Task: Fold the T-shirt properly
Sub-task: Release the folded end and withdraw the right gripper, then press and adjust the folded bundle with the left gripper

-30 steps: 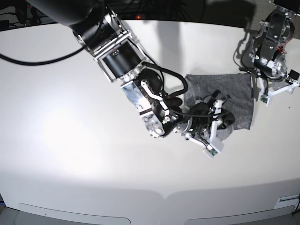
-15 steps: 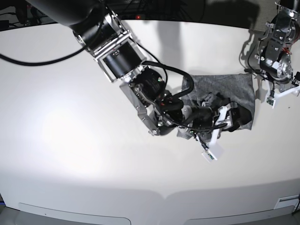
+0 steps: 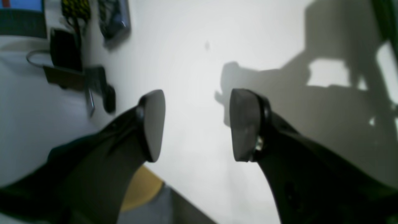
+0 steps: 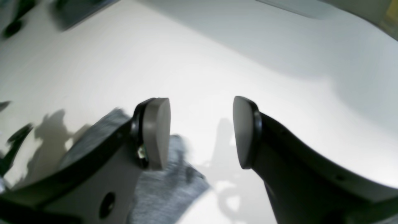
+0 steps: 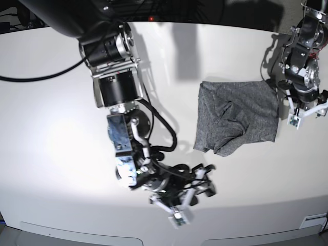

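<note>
We find the right gripper (image 4: 201, 133) with its jaws standing wide apart and nothing between them; the grey pads (image 4: 157, 132) face each other across bare white table (image 4: 279, 102). In the base view this gripper (image 5: 197, 182) hangs over the near part of the table, slightly right of centre, apart from the cloth. In its wrist view a blurred corner of the T-shirt (image 4: 168, 183) lies on the table behind and below the left-hand pad, not gripped.

We find the left gripper (image 3: 197, 124) likewise open, jaws well apart, holding nothing; only the table surface and hard shadows show between its pads (image 3: 244, 124). In the base view it (image 5: 307, 105) sits at the far right, just beside the right edge of the T-shirt; we cannot tell whether it touches the fabric.

The T-shirt (image 5: 238, 117) lies on the table right of centre as a compact, roughly rectangular heather-grey bundle. Its far edge runs fairly straight; a crumpled ridge crosses the middle, and a loose flap points toward the near side.
</note>
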`<state>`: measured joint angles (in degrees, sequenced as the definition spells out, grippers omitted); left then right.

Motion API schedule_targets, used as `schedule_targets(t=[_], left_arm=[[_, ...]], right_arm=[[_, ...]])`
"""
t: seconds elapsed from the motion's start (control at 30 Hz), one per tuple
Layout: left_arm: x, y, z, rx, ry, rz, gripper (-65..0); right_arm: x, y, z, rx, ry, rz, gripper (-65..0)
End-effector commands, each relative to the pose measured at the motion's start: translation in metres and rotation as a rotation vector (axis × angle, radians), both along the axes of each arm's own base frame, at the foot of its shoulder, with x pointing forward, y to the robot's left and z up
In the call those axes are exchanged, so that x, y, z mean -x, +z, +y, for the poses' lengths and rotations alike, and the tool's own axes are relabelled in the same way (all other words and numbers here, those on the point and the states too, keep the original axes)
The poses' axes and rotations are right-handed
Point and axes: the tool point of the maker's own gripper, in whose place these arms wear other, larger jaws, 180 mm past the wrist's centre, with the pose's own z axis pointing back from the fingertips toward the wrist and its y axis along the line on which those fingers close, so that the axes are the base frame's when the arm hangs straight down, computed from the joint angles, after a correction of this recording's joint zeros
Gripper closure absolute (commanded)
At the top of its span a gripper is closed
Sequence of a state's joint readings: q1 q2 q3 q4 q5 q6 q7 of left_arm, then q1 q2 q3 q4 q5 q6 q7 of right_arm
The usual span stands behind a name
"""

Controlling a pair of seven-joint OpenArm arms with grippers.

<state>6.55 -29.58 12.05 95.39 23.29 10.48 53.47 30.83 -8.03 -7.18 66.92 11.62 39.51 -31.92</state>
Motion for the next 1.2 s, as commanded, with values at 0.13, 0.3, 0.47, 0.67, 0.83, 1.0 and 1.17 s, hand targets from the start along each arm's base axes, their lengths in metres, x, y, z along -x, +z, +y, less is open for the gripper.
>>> schedule_targets(t=[0.13, 0.3, 0.47, 0.67, 0.83, 1.0, 1.17], left_arm=[[-0.035, 0.049, -0.054, 0.183, -0.171, -0.185, -32.6], [-0.036, 0.074, -0.133, 0.438, -0.440, -0.174, -32.6], [-0.028, 0.073, -0.182, 0.621, -0.502, -0.156, -32.6], [-0.012, 0.059, -0.222, 0.730, -0.522, -0.097, -32.6], [-0.010, 0.055, -0.236, 0.657, -0.544, -0.102, -32.6], [-0.011, 0.029, -0.231, 0.590, -0.491, -0.090, -32.6], [-0.005, -0.009, -0.215, 0.528, -0.428, -0.004, -32.6]], right_arm=[[-0.010, -0.029, -0.093, 0.079, -0.140, 0.018, -32.2], [0.024, -0.091, -0.174, 0.226, -0.204, 0.118, -26.0], [0.057, -0.118, -0.223, 0.281, -0.236, 0.199, -26.0], [0.060, -0.113, -0.258, 0.282, -0.320, 0.204, -26.0], [0.051, -0.095, -0.272, 0.175, -0.388, 0.186, -26.0], [0.052, -0.095, -0.274, 0.161, -0.398, 0.196, -26.0], [0.052, -0.095, -0.274, 0.162, -0.397, 0.197, -26.0]])
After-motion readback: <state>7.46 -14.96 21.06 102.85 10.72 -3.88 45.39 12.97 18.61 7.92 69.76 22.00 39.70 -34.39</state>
